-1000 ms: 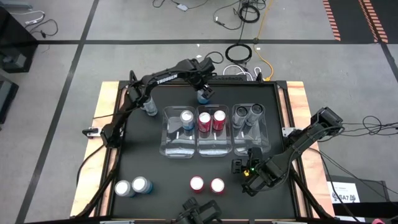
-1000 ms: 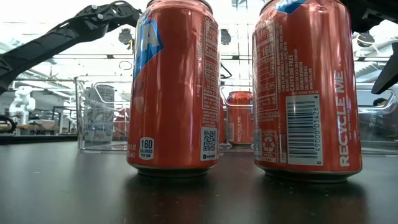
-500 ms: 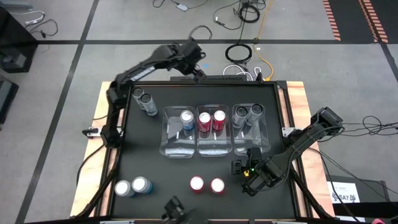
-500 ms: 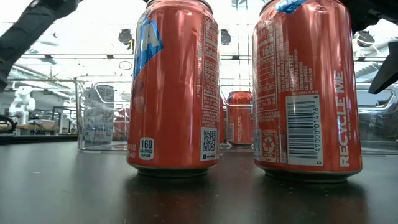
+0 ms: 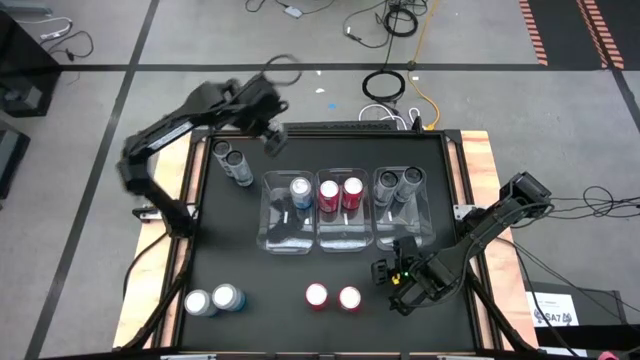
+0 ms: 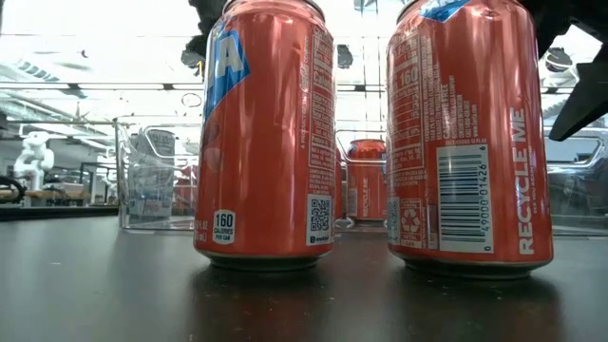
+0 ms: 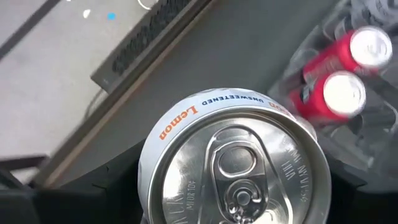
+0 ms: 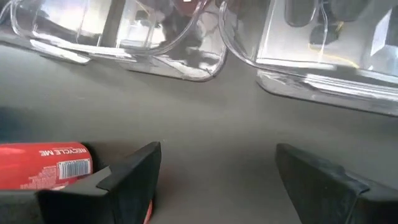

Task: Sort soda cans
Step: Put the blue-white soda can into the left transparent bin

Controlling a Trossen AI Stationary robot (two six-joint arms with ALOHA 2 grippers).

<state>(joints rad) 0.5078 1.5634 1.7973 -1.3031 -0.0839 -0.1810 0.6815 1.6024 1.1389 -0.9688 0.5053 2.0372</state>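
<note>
Since the earlier frame the left arm has swung from above the far edge of the bins toward the far left corner of the tabletop [image 5: 250, 260], carrying its load with it. The left gripper [image 5: 272, 137] has its jaws pinching a light blue can [image 7: 233, 165], a smooth cylinder with a silvery pull-tab lid and a white rim band lettered "Lemon". The right gripper [image 8: 214, 180] rests low near the front right of the matte black tabletop, its dark, wedge-shaped jaws spread and holding nothing, pointed at the bins. Three clear rectangular plastic bins [image 5: 345, 238] with glossy rounded corners stand side by side at the centre: one blue can [image 5: 300, 190] in the left, two red cans [image 5: 340, 192] in the middle, two dark grey cans [image 5: 398, 183] in the right. Two more dark cans [image 5: 232, 163] stand at the far left, two blue cans [image 5: 212, 300] at the front left, and two upright red cans [image 6: 264, 133] with barcodes at the front centre, just beside the right gripper.
</note>
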